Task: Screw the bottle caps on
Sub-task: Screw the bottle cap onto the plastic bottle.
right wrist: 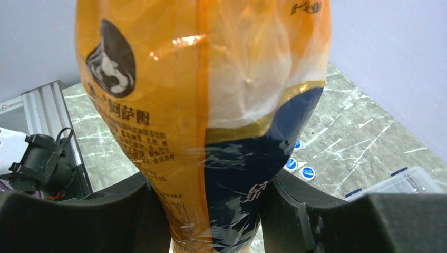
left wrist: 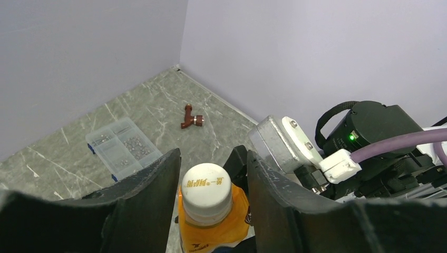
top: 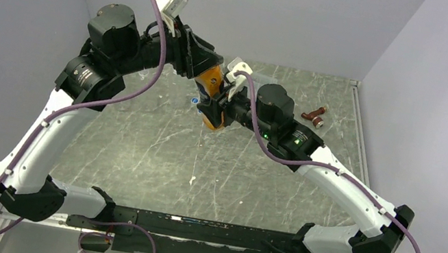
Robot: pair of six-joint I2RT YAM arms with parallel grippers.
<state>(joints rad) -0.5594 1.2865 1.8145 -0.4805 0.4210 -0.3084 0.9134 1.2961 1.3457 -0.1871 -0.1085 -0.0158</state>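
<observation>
An orange bottle (top: 214,90) with a dark blue label band is held off the table between both grippers. My right gripper (right wrist: 208,182) is shut on its lower body (right wrist: 211,105), with both fingers pressing the label. The bottle wears a white cap (left wrist: 206,191) with gold lettering. My left gripper (left wrist: 213,155) stands open around that cap, with a small gap showing on the right side. Three small blue caps (right wrist: 299,167) lie on the table beyond the bottle, and one shows in the top view (top: 194,101).
A small brown pipe fitting (top: 314,117) lies on its side at the back right, also in the left wrist view (left wrist: 191,117). A flat clear compartment box (left wrist: 122,147) sits on the marbled table (top: 154,149). Walls close in at the back and both sides.
</observation>
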